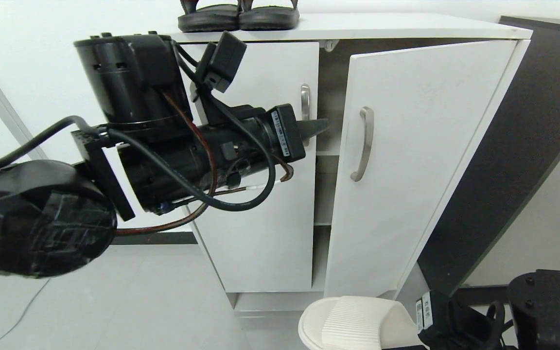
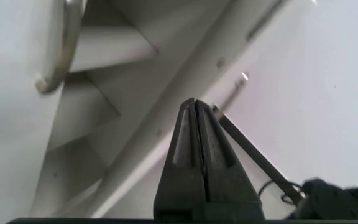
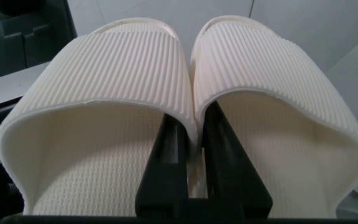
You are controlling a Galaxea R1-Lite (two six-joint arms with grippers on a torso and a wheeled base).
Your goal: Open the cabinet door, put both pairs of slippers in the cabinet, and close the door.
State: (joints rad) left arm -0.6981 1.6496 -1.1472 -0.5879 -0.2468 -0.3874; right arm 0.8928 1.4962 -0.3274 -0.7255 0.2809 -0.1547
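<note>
The white cabinet (image 1: 421,146) has its right door swung ajar, and shelves (image 1: 326,165) show in the gap. My left gripper (image 1: 323,126) is shut and empty, its tip in that gap just beside the left door's handle (image 1: 305,99). In the left wrist view the shut fingers (image 2: 196,109) point at the shelves, with a curved handle (image 2: 67,43) close by. A black pair of slippers (image 1: 238,17) sits on the cabinet top. The white ribbed slippers (image 1: 353,323) hang low before the cabinet, with my right gripper (image 3: 193,134) shut on their inner sides (image 3: 188,81).
The right door's handle (image 1: 363,143) faces me. A dark panel (image 1: 513,160) stands beside the cabinet's right side. Light floor (image 1: 139,301) spreads to the left of the cabinet base, with a thin cable lying on it.
</note>
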